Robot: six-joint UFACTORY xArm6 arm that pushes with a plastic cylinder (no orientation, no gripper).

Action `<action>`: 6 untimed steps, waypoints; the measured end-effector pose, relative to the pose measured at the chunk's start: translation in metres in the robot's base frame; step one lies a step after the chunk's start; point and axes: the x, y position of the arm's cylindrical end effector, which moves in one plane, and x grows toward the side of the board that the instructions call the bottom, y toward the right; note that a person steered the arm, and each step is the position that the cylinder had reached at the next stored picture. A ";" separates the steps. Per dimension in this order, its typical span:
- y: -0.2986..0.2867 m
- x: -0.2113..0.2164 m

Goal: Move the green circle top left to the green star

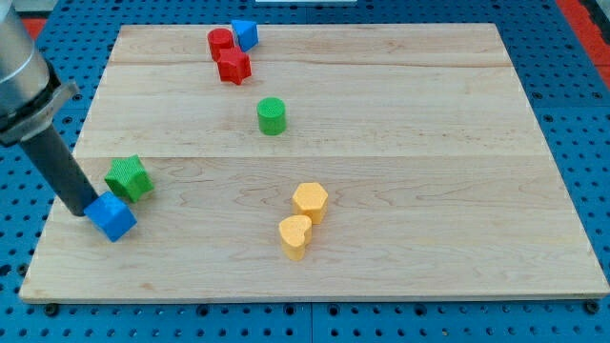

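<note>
The green circle [272, 115] stands on the wooden board [429, 191] a little above the middle. The green star [129, 178] lies near the board's left edge, well to the lower left of the circle. My tip [76, 211] touches the board at the left edge, just left of a blue cube [112, 217] and below-left of the green star. The rod rises from it toward the view's top left.
A red circle [220, 42], a red star [233, 66] and a blue block [245, 34] cluster at the top. A yellow hexagon [310, 201] and a yellow heart [295, 235] sit below the middle. Blue pegboard surrounds the board.
</note>
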 end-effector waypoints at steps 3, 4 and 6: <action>0.119 -0.132; 0.151 -0.167; 0.271 -0.126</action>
